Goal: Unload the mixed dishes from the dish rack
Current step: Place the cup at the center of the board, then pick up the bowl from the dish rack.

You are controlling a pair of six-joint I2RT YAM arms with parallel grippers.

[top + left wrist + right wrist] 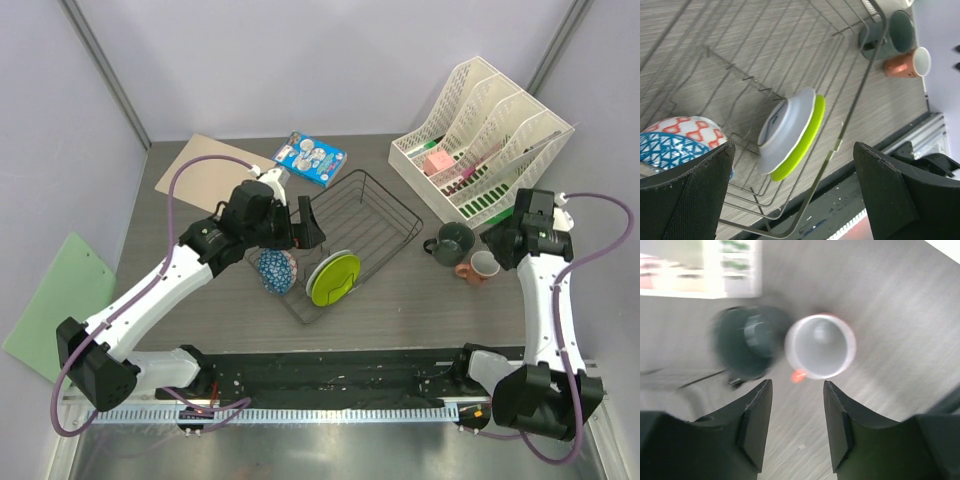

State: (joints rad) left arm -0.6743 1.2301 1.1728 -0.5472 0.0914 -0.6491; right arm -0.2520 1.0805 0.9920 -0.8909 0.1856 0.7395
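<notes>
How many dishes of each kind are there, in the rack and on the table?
Plates: 2, a lime-green round plate and a white round plate, in the dark wire dish rack.
Bowls: 2, a blue patterned bowl and a red patterned bowl, in the rack.
Cups: 2, a grey mug and a salmon-pink cup, on the table.
Total: 6.

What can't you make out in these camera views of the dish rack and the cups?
Lime-green plate: left wrist view, only its rim shows behind the white plate.
Blue bowl: left wrist view, lower part behind a finger of the left hand.
Grey mug: right wrist view, motion-blurred, handle unclear.
File organiser contents: top view, too small to identify.
</notes>
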